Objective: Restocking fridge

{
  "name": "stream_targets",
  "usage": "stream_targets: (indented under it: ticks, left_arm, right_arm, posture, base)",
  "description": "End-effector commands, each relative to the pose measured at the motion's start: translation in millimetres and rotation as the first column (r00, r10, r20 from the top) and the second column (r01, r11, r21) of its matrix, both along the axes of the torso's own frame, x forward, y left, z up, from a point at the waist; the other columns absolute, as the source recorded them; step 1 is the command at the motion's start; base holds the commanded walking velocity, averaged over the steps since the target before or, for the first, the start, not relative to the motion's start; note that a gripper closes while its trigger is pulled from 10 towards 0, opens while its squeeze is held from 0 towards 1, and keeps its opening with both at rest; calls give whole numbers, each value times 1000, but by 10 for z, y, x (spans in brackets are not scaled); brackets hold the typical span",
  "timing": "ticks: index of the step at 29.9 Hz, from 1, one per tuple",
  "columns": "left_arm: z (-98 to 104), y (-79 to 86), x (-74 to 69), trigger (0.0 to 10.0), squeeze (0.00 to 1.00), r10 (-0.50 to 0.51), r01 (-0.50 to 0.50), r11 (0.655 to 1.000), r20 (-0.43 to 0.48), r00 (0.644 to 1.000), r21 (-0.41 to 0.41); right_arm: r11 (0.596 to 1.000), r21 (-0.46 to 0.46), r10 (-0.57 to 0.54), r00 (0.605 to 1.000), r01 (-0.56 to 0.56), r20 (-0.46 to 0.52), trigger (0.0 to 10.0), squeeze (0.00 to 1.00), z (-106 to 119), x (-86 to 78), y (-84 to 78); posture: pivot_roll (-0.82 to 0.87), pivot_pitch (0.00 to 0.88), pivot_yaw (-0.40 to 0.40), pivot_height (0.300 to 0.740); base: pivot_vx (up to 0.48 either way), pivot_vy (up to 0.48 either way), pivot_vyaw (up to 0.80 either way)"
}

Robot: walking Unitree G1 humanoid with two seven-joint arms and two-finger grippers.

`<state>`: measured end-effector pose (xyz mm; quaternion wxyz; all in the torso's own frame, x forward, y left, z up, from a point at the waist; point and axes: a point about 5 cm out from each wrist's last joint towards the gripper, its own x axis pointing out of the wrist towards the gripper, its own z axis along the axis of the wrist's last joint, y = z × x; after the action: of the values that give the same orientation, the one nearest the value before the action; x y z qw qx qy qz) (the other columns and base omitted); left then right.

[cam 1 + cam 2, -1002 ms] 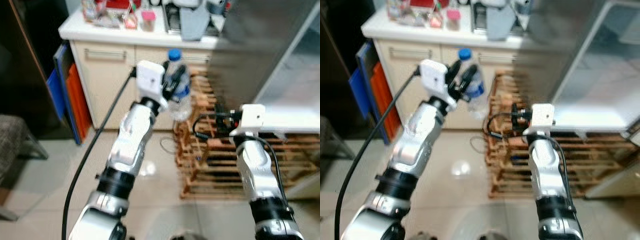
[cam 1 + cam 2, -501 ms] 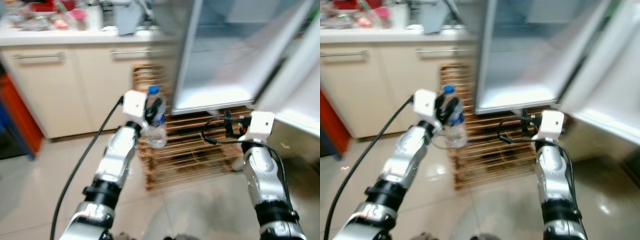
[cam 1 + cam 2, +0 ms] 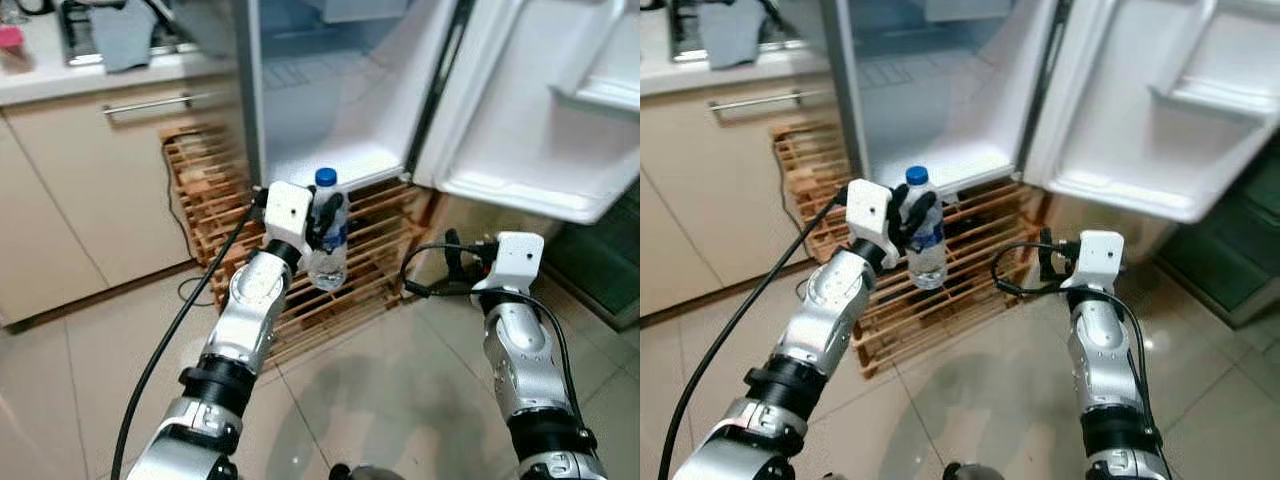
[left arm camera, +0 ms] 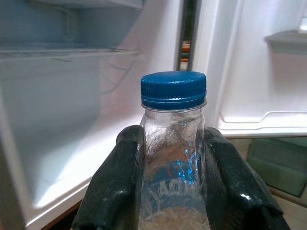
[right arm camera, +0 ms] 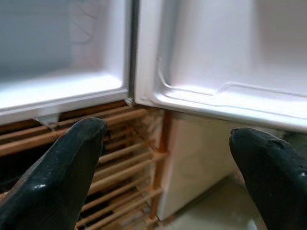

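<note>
In front of the open fridge (image 3: 330,110), your left gripper (image 4: 170,187) has its fingers closed on the upper body of a blue-capped water bottle (image 3: 327,232), holding it upright above the wooden pallet (image 3: 375,250) the fridge stands on. Your right gripper (image 5: 168,167) hangs empty with its fingers spread wide, low near the door (image 3: 545,110). Step closer before reaching, lift the bottle clear of the fridge's bottom lip, keep it vertical, and set it down on the white floor inside before you loosen your hold.
</note>
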<state>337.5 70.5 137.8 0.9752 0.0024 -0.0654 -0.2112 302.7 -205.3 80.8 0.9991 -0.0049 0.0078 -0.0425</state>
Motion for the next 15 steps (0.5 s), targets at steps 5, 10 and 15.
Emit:
stream_targets:
  ticks: [5,10,15]
  left_arm:
    - [136,-56,21,10000,0,-10,11,1000,62,998,-10]
    - [141,-83,5,10000,0,-19,20,1000,69,997,-13]
    - [76,-27,27,10000,0,11,-11,1000,53,999,4]
  right_arm:
    - [1000,-21,11,1000,-10,25,10000,0,44,-4,16]
    - [1000,-21,6,1000,-6,24,10000,0,51,-17,10]
    - [1000,11,-20,1000,20,14,10000,0,35,-51,-35]
  posture:
    - [-98,0,-34,740]
    - [-102,0,-34,740]
    - [-129,0,-33,740]
  base:
    - [0,0,-660]
    - [0,0,-660]
    - [0,0,-659]
